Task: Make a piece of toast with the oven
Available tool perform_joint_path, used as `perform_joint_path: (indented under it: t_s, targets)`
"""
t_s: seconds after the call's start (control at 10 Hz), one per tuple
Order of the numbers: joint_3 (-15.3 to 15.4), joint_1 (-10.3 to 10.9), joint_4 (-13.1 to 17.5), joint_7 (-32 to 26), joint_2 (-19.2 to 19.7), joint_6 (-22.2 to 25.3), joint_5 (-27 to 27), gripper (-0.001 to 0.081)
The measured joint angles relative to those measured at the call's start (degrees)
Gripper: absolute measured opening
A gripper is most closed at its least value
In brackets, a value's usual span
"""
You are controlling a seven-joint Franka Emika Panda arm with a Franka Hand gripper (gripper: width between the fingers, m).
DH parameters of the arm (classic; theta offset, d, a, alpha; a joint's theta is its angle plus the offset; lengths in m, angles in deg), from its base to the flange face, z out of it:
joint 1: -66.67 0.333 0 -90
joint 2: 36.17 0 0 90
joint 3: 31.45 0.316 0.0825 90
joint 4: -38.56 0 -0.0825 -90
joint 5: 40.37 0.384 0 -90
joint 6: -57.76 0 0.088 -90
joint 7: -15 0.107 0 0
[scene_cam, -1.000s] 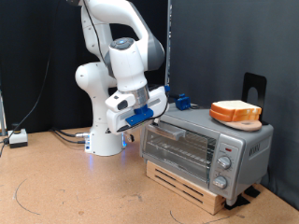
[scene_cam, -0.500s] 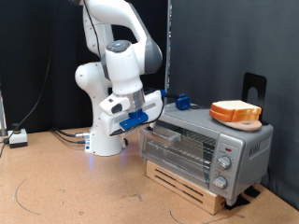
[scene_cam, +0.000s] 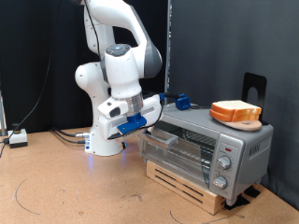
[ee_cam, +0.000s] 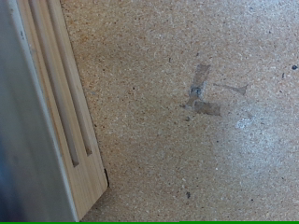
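Observation:
The silver-grey oven (scene_cam: pixel 207 142) stands on a wooden pallet (scene_cam: pixel 183 183) at the exterior view's right. Its glass door (scene_cam: pixel 177 147) leans out a little at the top. Bread (scene_cam: pixel 235 112) with an orange-tan crust lies on the oven's roof. It looks like two stacked slices, and I cannot tell which is the piece of toast. My gripper (scene_cam: pixel 149 122) is at the door's top edge on the exterior view's left, by the bar handle. Its fingers are hidden there. The wrist view shows no fingers, only the oven's grey side (ee_cam: pixel 13 140), the pallet (ee_cam: pixel 67 131) and bare tabletop.
The brown particle-board table (scene_cam: pixel 65 187) spreads to the exterior view's left and bottom. A black stand (scene_cam: pixel 254 88) rises behind the oven. A small blue object (scene_cam: pixel 183 100) sits behind the hand. A white box with cables (scene_cam: pixel 16 138) lies at the far left. Tape marks (ee_cam: pixel 200 93) show on the table.
The hand has moved towards the exterior view's left and slightly down. The door's top edge seems to have come out with it.

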Motion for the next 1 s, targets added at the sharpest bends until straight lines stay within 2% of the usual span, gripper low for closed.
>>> perform_joint_path:
  t_s: [0.2, 0.5, 1.0]
  targets:
    - [-0.1, 0.0, 0.0, -0.9, 0.4, -0.5, 0.6, 0.0809]
    - [-0.6, 0.3, 0.2, -4.9, 0.2, -2.9, 7.9, 0.0809]
    - [-0.6, 0.2, 0.8, -3.8, 0.7, -2.3, 7.2, 0.0809]
